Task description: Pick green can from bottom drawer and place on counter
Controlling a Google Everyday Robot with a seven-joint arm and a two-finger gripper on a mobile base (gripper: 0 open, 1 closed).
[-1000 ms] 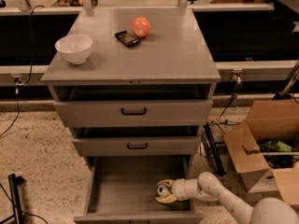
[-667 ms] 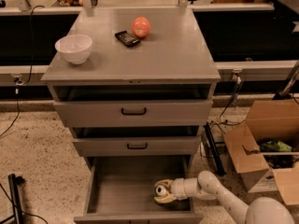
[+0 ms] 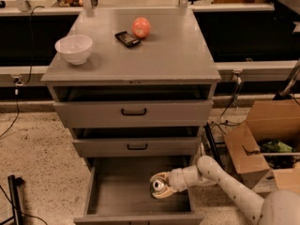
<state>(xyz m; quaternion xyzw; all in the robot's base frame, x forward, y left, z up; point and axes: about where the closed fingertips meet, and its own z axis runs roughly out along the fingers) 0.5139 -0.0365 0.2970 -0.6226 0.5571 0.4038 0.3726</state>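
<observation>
The arm (image 3: 227, 186) is a smooth, slightly glossy off-white tube made of rounded segments. At the lower right it swells into a large pale domed shell (image 3: 281, 211). Midway sits a bulbous, ball-like joint (image 3: 206, 166), and past it comes a shorter, thinner section with faint ring seams. The gripper (image 3: 153, 187), in the front right part of the bottom drawer (image 3: 119, 191), is cream to tan, warmer in tone than the arm. Its 2 fingers (image 3: 161, 196) are short, thick and curved, closed on either side of the green can (image 3: 158, 185).
</observation>
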